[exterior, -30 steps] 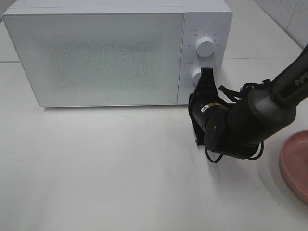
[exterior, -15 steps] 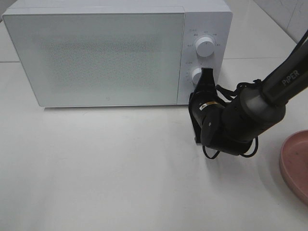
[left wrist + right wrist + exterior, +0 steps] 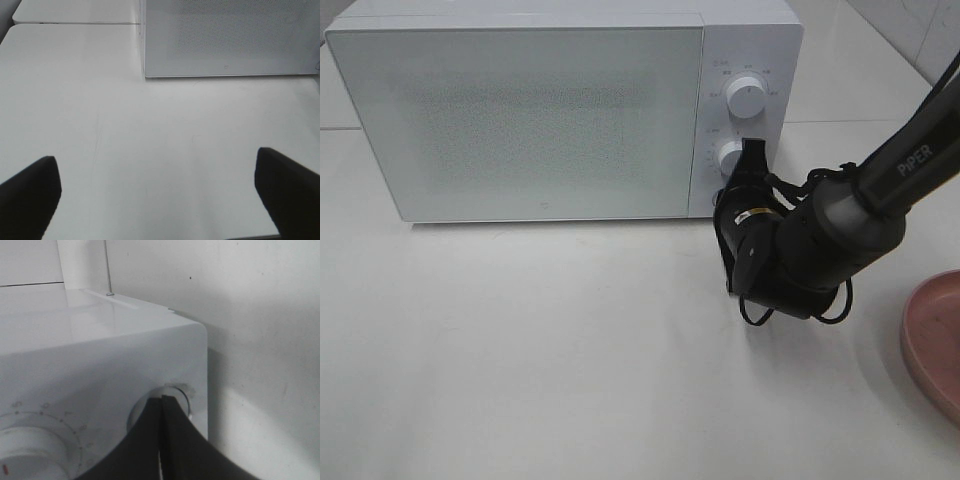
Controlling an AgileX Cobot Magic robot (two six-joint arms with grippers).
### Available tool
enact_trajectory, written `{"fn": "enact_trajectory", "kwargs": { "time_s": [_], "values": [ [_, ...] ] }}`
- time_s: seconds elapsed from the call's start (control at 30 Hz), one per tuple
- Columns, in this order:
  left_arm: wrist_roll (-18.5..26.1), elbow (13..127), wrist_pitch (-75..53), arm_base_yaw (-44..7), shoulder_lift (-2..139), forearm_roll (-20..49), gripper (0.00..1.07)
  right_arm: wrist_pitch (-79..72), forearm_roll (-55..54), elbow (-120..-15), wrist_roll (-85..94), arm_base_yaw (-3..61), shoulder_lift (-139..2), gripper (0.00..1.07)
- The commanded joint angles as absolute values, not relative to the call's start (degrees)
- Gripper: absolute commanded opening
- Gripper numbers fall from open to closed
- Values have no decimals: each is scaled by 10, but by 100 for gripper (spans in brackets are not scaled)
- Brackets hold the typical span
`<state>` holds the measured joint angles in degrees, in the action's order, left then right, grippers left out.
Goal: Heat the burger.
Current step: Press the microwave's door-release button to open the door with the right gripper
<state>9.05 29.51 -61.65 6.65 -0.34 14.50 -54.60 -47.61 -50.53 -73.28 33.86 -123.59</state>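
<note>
The burger is out of view. The white microwave point(image 3: 520, 120) stands at the back with its door closed. My right gripper point(image 3: 750, 155) reaches up to the control panel, its fingers pressed together with the tips against the lower knob point(image 3: 728, 157), below the upper knob point(image 3: 748, 98). In the right wrist view the shut gripper point(image 3: 161, 405) meets that knob point(image 3: 179, 391), and the other dial point(image 3: 25, 450) shows beside it. My left gripper point(image 3: 160, 195) is open and empty above bare table, facing the microwave point(image 3: 225, 40). It does not show in the exterior view.
A pink plate point(image 3: 932, 340) lies at the table's right edge, partly cut off by the frame, with nothing visible on it. My right arm's dark wrist and cables point(image 3: 800, 260) hang just in front of the microwave's right corner.
My right arm's wrist and forearm have shifted slightly left and closer to the microwave. The fingertips stay at the lower knob. The microwave and the plate have not moved.
</note>
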Motion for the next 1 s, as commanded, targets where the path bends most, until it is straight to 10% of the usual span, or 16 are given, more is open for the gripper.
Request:
{"fn": "enact_trajectory", "kwargs": {
  "time_s": [0.03, 1.0],
  "values": [
    [89, 295, -611, 64, -17, 148, 98, -565, -479, -515, -724, 333, -1235, 0],
    [89, 295, -611, 64, -17, 148, 98, -623, -474, -611, -728, 326, -1278, 0]
  ]
}}
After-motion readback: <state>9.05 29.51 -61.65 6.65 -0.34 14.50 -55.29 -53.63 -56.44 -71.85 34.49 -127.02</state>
